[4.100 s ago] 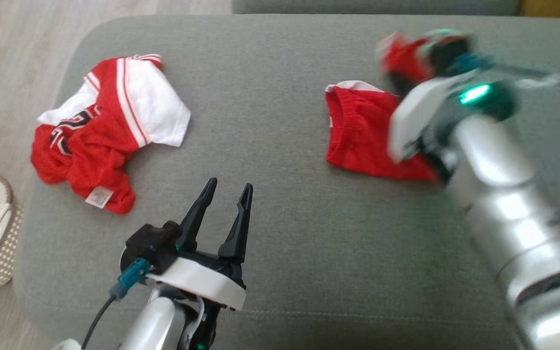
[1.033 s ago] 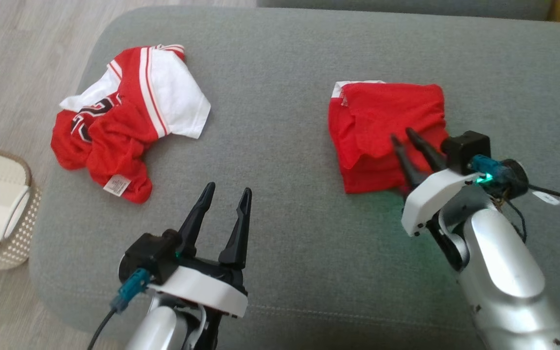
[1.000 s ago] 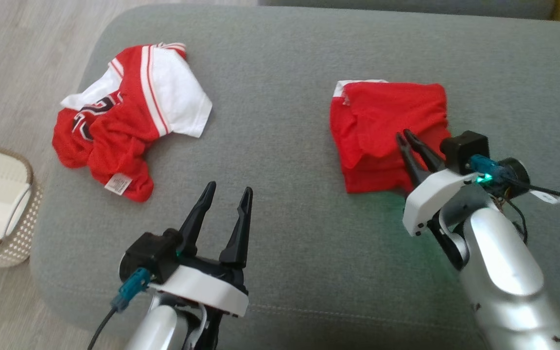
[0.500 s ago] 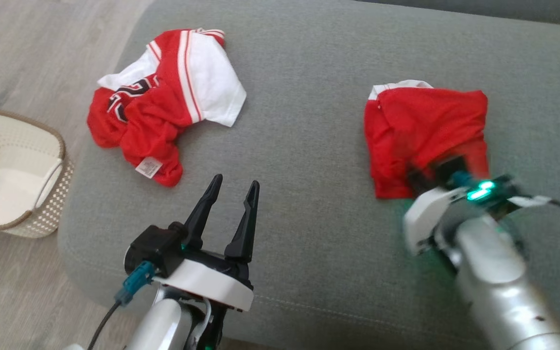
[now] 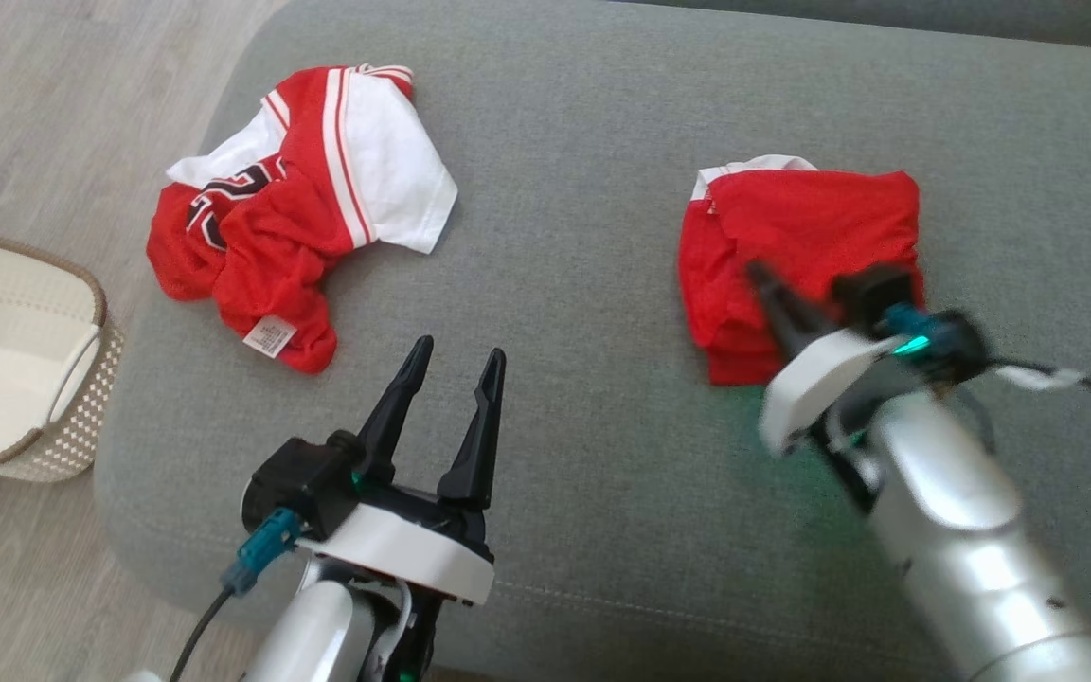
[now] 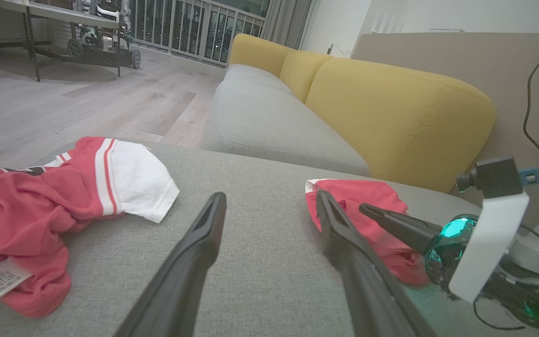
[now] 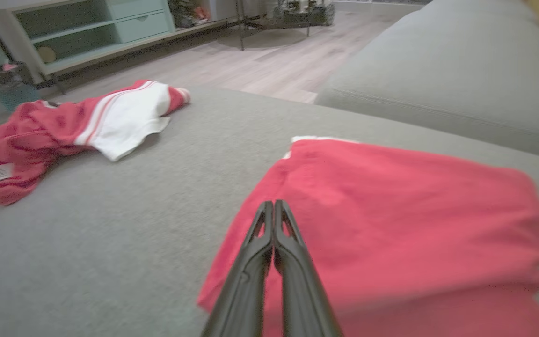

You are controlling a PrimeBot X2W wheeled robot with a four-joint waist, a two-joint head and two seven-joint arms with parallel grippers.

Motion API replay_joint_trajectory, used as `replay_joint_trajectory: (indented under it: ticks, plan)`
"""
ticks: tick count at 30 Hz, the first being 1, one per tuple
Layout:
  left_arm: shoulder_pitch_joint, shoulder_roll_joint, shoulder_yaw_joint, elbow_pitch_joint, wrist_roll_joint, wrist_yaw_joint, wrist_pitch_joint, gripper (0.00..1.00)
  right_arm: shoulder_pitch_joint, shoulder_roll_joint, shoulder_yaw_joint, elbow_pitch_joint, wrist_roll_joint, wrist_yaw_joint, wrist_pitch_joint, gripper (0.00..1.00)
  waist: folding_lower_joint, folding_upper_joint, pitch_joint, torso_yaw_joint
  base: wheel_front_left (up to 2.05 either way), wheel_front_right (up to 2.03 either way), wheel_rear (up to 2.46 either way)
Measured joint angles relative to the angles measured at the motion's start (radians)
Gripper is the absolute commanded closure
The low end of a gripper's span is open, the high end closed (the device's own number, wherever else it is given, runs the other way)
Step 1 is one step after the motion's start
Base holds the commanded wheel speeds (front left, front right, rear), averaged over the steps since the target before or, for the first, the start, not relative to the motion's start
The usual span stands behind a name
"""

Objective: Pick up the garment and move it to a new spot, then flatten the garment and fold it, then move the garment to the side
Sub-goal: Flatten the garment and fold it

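Garment: you see a red mesh garment folded into a rough rectangle of several layers. A strip of white trim peeks out at its 11 o'clock corner, and the edges at 7 o'clock are uneven.
Garment place: it lies flat on the grey fabric cushion, at about 2 o'clock from the cushion's middle in the head view.
Right gripper: your right gripper has its two dark fingers pressed together with no cloth between them. The tips sit over the garment's 7 o'clock part. Whether they touch the cloth, you cannot tell.
Left gripper: your left gripper hangs spread apart and holds nothing, at 6 o'clock over bare cushion, well apart from both clothes.
Other cloth: a crumpled red and white jersey lies at 10 o'clock on the cushion.
Writing: black figures show on the jersey's 9 o'clock side, folded over and not readable. A white sewn-in label at its 6 o'clock edge carries print too small to read.
Surroundings: a pale woven basket stands on the floor at 9 o'clock, just beside the cushion. A yellow sofa back rises behind in the left wrist view.
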Motion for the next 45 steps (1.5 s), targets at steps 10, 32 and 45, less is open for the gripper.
replay_joint_trajectory:
  ticks: [10,32,45]
  plan:
    - [-0.006,0.000,-0.022,0.004,-0.001,-0.001,0.000,0.00,-0.125,-0.002,-0.341,0.210,-0.314,0.000,0.021,1.00,0.0000,0.0000,0.017,0.052,0.00,0.00,0.00]
    - [0.027,0.000,0.033,0.030,-0.001,0.063,0.000,0.00,-0.078,0.000,0.289,0.106,0.413,0.000,0.001,0.00,0.0000,0.0000,-0.064,0.029,0.00,0.00,0.00]
    - [0.136,0.001,0.174,-0.019,0.071,0.167,0.000,0.00,0.332,0.001,-0.263,-0.351,-0.033,0.000,-0.004,0.00,0.0000,0.0000,-0.166,-0.095,0.00,0.00,0.00]
